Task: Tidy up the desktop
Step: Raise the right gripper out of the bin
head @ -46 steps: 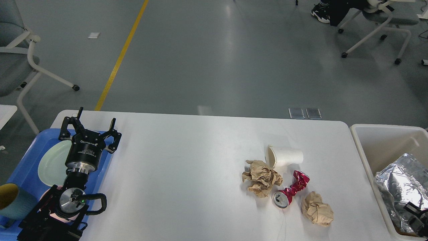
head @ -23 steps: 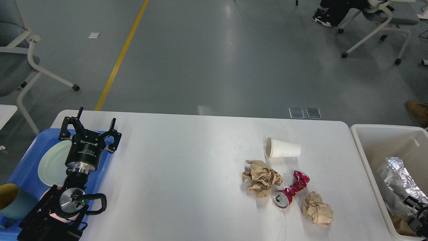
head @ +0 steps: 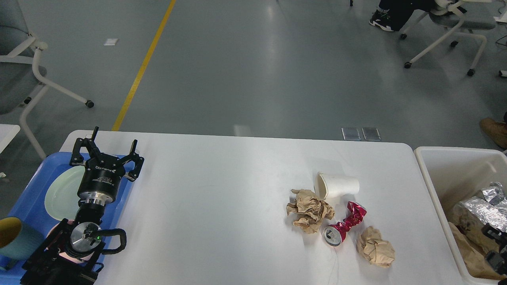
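Left hand [head: 106, 152] w/ fingers spread apart, empty, above blue tray [head: 29, 198] at bench [head: 218, 206] left edge. Right hand [head: 495, 247] low in off-white bin [head: 435, 178] beside foil; can't tell if apart or together. Bench right half: tipped paper cup [head: 336, 185], two brown paper wads, crushed red can [head: 344, 224] between them.

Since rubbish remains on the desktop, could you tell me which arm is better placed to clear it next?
Right: its gripper is at the bin, on the same side as the crushed can and paper cup. The left gripper hangs over the blue tray.
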Tool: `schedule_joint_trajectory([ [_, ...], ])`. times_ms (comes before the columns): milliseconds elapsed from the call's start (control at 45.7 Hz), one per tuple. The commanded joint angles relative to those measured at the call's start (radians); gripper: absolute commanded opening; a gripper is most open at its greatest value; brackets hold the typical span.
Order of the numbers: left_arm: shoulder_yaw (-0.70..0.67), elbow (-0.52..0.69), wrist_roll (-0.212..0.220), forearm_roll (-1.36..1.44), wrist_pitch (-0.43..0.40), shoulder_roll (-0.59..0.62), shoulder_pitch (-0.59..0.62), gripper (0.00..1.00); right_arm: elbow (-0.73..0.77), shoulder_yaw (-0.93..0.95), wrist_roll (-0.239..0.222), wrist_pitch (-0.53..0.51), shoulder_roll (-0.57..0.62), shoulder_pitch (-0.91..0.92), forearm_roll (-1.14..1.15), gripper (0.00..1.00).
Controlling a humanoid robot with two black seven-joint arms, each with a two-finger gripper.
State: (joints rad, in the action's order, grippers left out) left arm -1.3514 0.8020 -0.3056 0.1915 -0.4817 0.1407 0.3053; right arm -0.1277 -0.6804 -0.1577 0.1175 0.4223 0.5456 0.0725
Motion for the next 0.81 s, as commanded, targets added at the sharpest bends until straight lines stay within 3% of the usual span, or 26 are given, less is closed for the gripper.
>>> schedule_joint_trajectory([
  [0,0.0,0.0,0.0,0.0,0.0,0.0,0.002,0.96,-0.136,-0.018,-0.025,-0.028,0.042,0.089,0.015,1.0],
  [131,0.0,0.0,0.0,0.0,0.0,0.0,0.0,0.96,-0.453,-0.089,-0.107,-0.059,0.174,0.31,0.153,1.0],
  [241,0.0,0.0,0.0,0.0,0.0,0.0,0.002,0.96,-0.697,-0.27,-0.233,-0.116,0.219,0.566,0.236,1.0],
  [306,0.0,0.0,0.0,0.0,0.0,0.0,0.0,0.96,-0.797,-0.39,-0.279,-0.185,0.22,0.739,0.234,1.0],
  [394,0.0,0.0,0.0,0.0,0.0,-0.001,0.0,0.96,-0.915,-0.522,-0.29,-0.33,0.201,0.942,0.234,1.0],
  [438,0.0,0.0,0.0,0.0,0.0,-0.001,0.0,0.96,-0.983,-0.576,-0.29,-0.461,0.167,1.086,0.234,1.0],
  [613,0.0,0.0,0.0,0.0,0.0,-0.001,0.0,0.96,-1.173,-0.602,-0.29,-0.757,0.066,1.459,0.233,1.0],
  [788,0.0,0.0,0.0,0.0,0.0,-0.001,0.0,0.96,-1.352,-0.604,-0.283,-0.858,0.004,1.718,0.225,1.0],
])
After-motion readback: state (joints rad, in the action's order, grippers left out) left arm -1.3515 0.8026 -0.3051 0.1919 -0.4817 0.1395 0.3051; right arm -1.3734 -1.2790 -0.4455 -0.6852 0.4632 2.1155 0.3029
